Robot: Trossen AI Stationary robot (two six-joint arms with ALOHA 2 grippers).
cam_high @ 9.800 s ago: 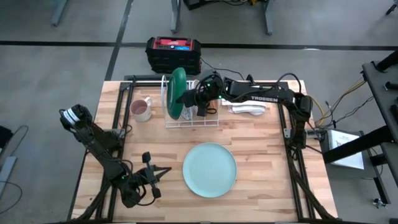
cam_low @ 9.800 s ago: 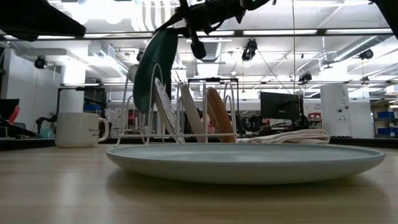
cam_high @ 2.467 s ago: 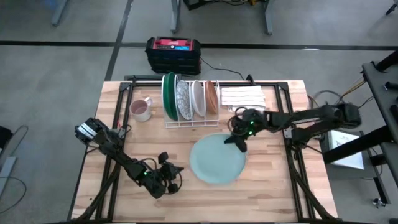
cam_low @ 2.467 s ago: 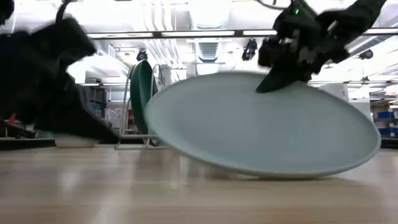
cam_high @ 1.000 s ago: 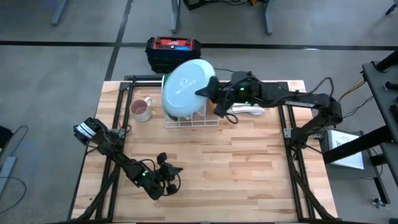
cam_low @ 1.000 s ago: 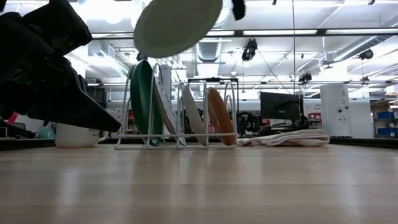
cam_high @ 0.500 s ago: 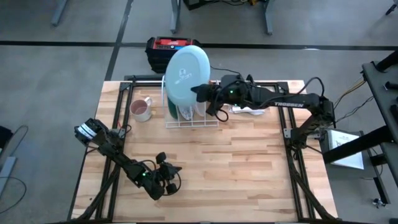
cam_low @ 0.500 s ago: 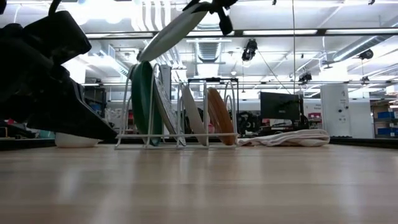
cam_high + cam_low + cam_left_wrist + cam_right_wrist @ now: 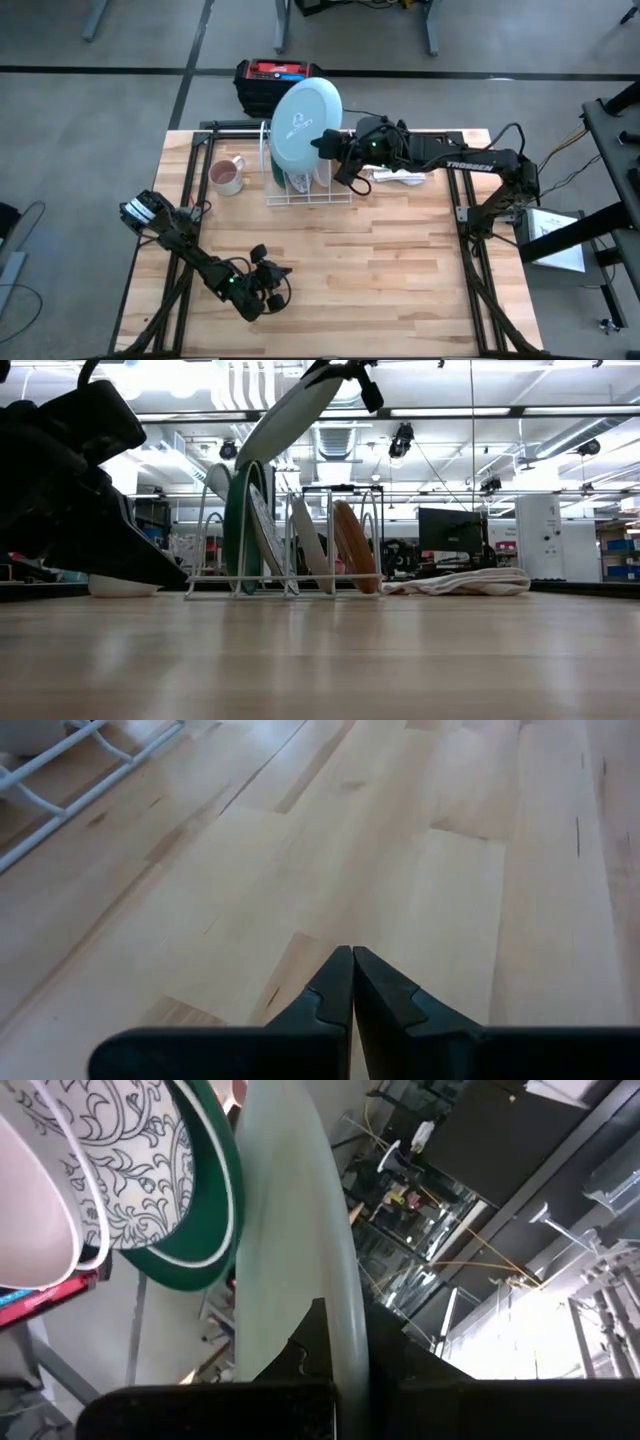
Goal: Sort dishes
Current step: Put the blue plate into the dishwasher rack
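Right fingers (image 9: pixel 322 146) pinch rim of broad pale mint ceramic plate (image 9: pixel 305 122), upper centre of high view, above white wire rack (image 9: pixel 307 192). Likely stiff, heavy, slick-glazed, breakable; rim hold suits. Left fingers (image 9: pixel 352 982) closed, empty.

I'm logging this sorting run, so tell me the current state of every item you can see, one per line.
pale mint plate: held tilted above the rack
right gripper: shut on the plate's rim
dark green plate: upright in rack
patterned plate: leaning in rack
white plate: leaning in rack
brown plate: leaning in rack
mug: upright on the table
left gripper: shut, empty
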